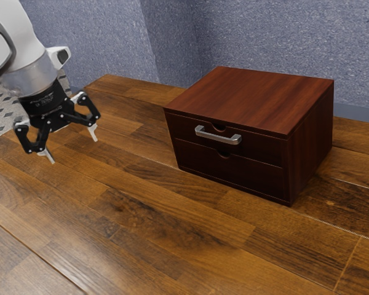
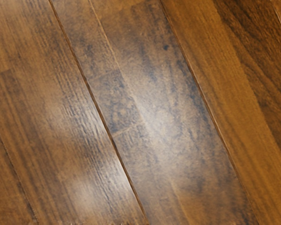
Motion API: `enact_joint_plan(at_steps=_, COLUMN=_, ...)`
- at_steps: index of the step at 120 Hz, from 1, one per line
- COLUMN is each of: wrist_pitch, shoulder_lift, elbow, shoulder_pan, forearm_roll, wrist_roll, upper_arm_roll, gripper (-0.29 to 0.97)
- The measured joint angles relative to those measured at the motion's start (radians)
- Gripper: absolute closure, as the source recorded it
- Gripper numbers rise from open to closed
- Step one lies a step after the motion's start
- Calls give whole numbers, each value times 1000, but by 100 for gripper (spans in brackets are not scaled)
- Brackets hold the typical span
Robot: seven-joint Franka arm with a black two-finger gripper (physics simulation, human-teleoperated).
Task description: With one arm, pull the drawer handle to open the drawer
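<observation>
Pincer (image 1: pixel 72 145) agape, well apart from handle (image 1: pixel 218 135)

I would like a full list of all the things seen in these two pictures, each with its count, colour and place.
cabinet: one, dark red-brown wood, on the floor at the exterior view's right, near the wall
drawers: two, same red-brown, in the cabinet's front, upper drawer over lower drawer, both look shut
handle: one, silver, on the upper drawer's front
plank floor: one, brown wood, under everything; also under the hand in the wrist view
wall: one, blue-grey, behind the cabinet
patterned plate: one, grey, at the exterior view's left edge
arm: one, white and grey, upper left of the exterior view
gripper: one, black, open, above the floor, well apart from the cabinet
</observation>
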Motion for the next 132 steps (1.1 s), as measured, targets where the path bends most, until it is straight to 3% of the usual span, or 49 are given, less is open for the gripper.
enact_joint_plan(at_steps=14, wrist_pitch=8, shoulder_lift=21, elbow=-2, shoulder_pan=-7, forearm_roll=-3, wrist_roll=-107, upper_arm_roll=-12, gripper=0)
enact_joint_plan(at_steps=31, wrist_pitch=53, shoulder_lift=133, elbow=33, shoulder_pan=-6, forearm_roll=-12, wrist_roll=-213, upper_arm_roll=-17, gripper=0)
enact_joint_plan(at_steps=53, wrist_pitch=91, shoulder_lift=349, elbow=264, shoulder_pan=-7, forearm_roll=-23, wrist_roll=-326, upper_arm_roll=-30, gripper=0)
enact_joint_plan(at_steps=73, wrist_pitch=186, shoulder_lift=409, elbow=277, shoulder_pan=-86, forearm_roll=-56, wrist_roll=-400, upper_arm_roll=-35, gripper=0)
enact_joint_plan(at_steps=90, wrist_pitch=250, shoulder_lift=462, elbow=300, shoulder_pan=-14, forearm_roll=-77, wrist_roll=-438, upper_arm_roll=-125, gripper=0)
enact_joint_plan(at_steps=132, wrist_pitch=352, shoulder_lift=548, elbow=344, shoulder_pan=-23, forearm_roll=-86, wrist_roll=-495, upper_arm_roll=-140, gripper=0)
